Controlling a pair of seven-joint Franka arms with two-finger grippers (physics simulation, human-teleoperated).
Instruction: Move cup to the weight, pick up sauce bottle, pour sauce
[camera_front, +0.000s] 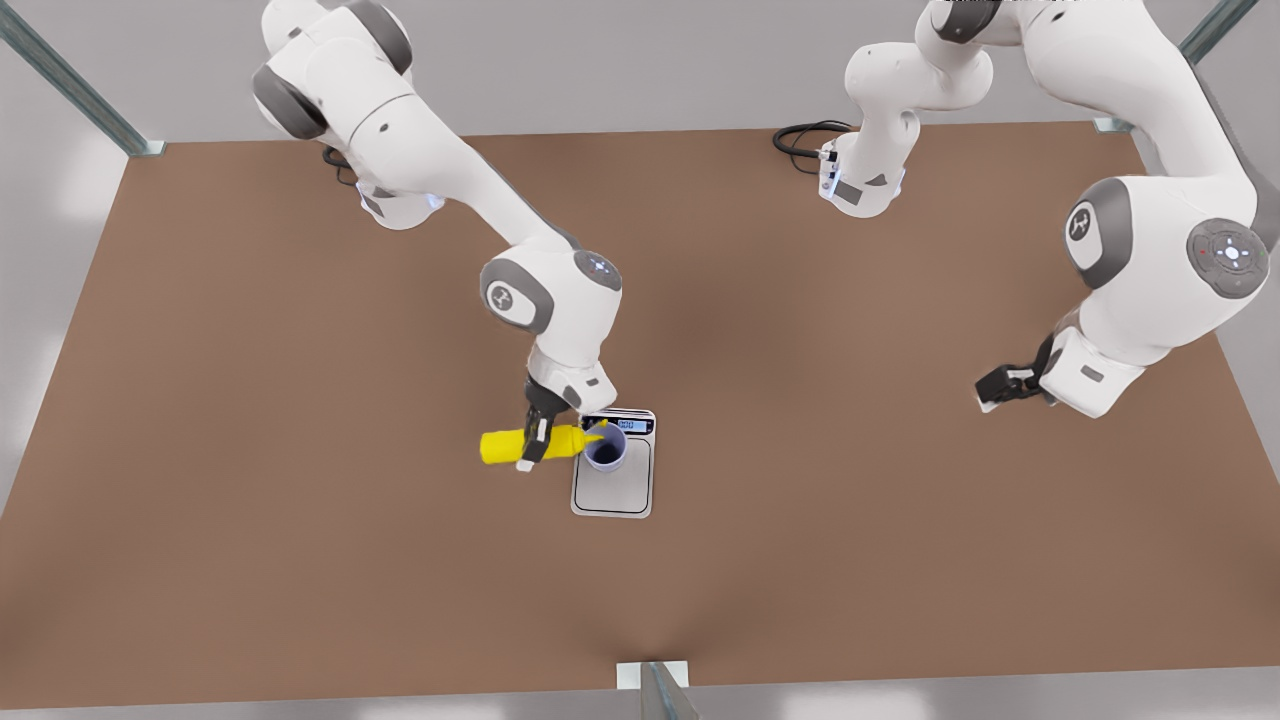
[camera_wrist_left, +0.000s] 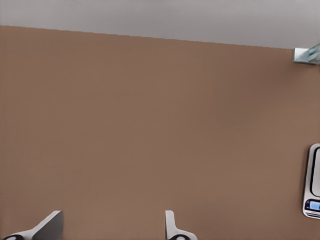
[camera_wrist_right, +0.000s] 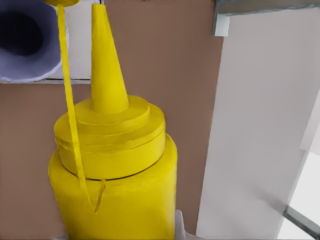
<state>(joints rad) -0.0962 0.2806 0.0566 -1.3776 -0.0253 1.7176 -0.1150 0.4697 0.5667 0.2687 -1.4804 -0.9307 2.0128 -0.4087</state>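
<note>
The lavender-blue cup (camera_front: 606, 447) stands upright on the silver weight (camera_front: 613, 495), near its display strip. My right gripper (camera_front: 533, 440), on the front view's left, is shut on the yellow sauce bottle (camera_front: 505, 446). The bottle lies horizontal, its nozzle at the cup's rim. In the right wrist view the sauce bottle (camera_wrist_right: 115, 165) points its nozzle past the cup (camera_wrist_right: 27, 42) and the weight (camera_wrist_right: 80, 45), and its tethered cap strap hangs alongside. My left gripper (camera_front: 1000, 388) waits open above the table on the front view's right, with nothing between its fingers (camera_wrist_left: 50, 227).
An edge of the weight (camera_wrist_left: 313, 182) shows in the left wrist view. A black cable (camera_front: 805, 140) lies coiled at the far arm base. Metal frame posts (camera_front: 655, 690) stand at the table's edges. Bare brown table surrounds the weight.
</note>
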